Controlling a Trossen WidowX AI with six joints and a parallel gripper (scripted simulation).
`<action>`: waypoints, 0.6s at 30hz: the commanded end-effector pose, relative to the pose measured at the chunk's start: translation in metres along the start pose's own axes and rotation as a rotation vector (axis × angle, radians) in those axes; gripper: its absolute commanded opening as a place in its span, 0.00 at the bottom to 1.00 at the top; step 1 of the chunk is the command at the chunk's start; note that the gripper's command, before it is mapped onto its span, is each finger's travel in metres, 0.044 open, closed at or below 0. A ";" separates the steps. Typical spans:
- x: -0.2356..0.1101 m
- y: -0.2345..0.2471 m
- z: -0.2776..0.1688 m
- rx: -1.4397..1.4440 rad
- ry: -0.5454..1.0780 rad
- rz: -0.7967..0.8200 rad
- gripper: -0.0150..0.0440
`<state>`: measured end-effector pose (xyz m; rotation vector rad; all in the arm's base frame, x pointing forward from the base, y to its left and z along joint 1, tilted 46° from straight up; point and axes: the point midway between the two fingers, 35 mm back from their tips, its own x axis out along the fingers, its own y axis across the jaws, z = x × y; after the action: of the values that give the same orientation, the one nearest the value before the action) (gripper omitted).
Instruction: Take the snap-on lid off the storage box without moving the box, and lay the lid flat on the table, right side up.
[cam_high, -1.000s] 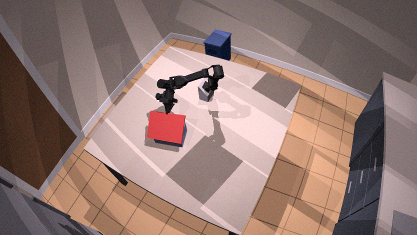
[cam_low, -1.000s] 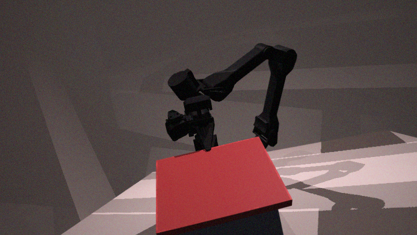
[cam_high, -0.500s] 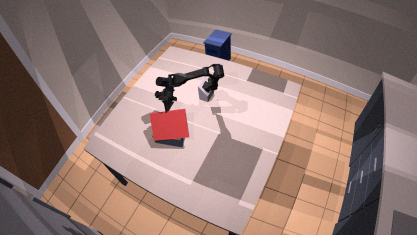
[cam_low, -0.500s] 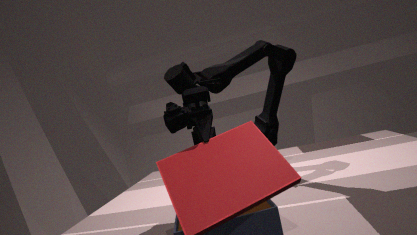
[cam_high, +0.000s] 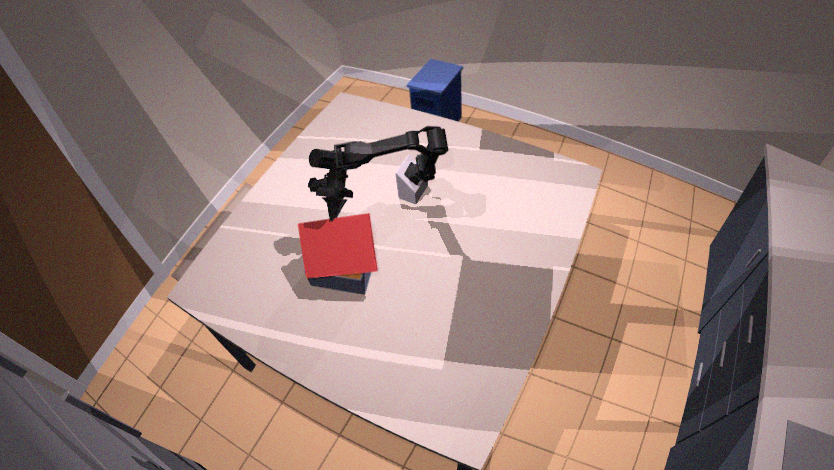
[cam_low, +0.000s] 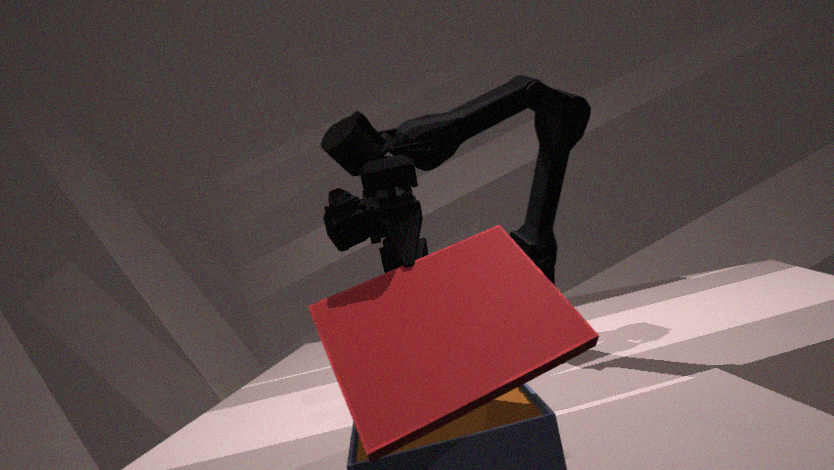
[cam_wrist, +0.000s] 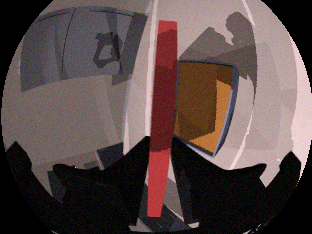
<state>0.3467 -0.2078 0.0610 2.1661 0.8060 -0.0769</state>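
Observation:
The flat red lid (cam_high: 338, 245) (cam_low: 449, 329) (cam_wrist: 162, 115) hangs tilted above the dark blue storage box (cam_high: 344, 284) (cam_low: 501, 446) (cam_wrist: 227, 117), clear of it on the side where the box's orange inside (cam_low: 496, 411) (cam_wrist: 200, 108) shows. My gripper (cam_high: 335, 214) (cam_low: 402, 263) (cam_wrist: 160, 141) is shut on the lid's far edge and holds it up. In the wrist view the lid shows edge-on between the fingers, with the open box just beyond it. The box stands on the white table (cam_high: 408, 326).
The arm's grey base (cam_high: 410, 185) stands on the table behind the box. A blue cabinet (cam_high: 436, 88) stands on the floor past the table's far edge. Dark drawers (cam_high: 735, 326) line the right wall.

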 end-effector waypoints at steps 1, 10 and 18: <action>-0.003 0.004 0.000 -0.007 0.003 0.008 0.25; -0.001 -0.002 -0.018 -0.005 0.004 0.008 0.25; -0.001 -0.002 -0.034 -0.004 0.004 0.007 0.25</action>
<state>0.3393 -0.1874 0.0777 2.1649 0.8020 -0.0678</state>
